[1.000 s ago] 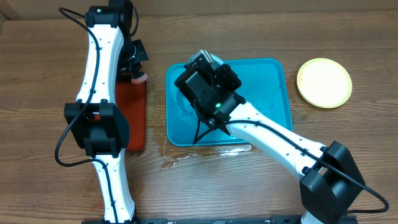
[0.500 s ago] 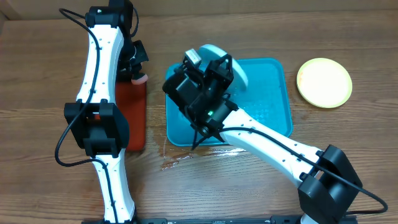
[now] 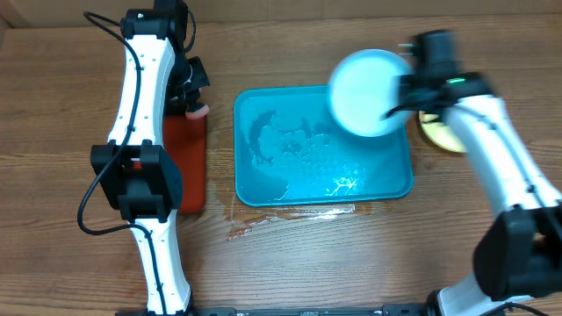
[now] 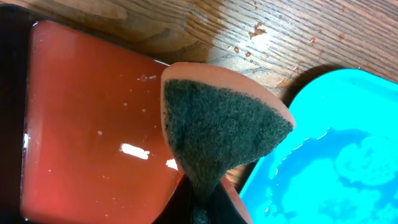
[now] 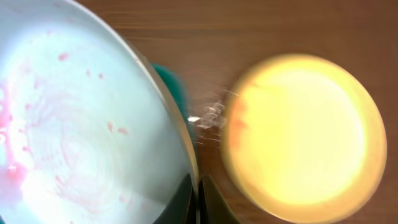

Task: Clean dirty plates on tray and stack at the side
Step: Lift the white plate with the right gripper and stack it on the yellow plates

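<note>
My right gripper (image 3: 406, 95) (image 5: 198, 198) is shut on the rim of a pale blue-white plate (image 3: 364, 92) (image 5: 81, 118) and holds it in the air over the turquoise tray's (image 3: 263, 189) right end. Faint pink smears show on the plate in the right wrist view. A yellow-green plate (image 3: 439, 132) (image 5: 308, 130) lies on the table right of the tray, partly hidden by my right arm. My left gripper (image 3: 195, 104) (image 4: 202, 202) is shut on a sponge (image 4: 217, 127) with a dark green scrub face, held over the red tray's (image 3: 184, 158) (image 4: 87, 130) far end.
The turquoise tray (image 4: 336, 162) holds pools of water. Water is spilt on the wooden table (image 3: 281, 219) in front of the tray. The red tray has a black rim and a wet surface.
My right arm has swung from the tray's left half to the right, carrying the blue-white plate down and over toward the yellow-green plate. The left arm has not moved.
</note>
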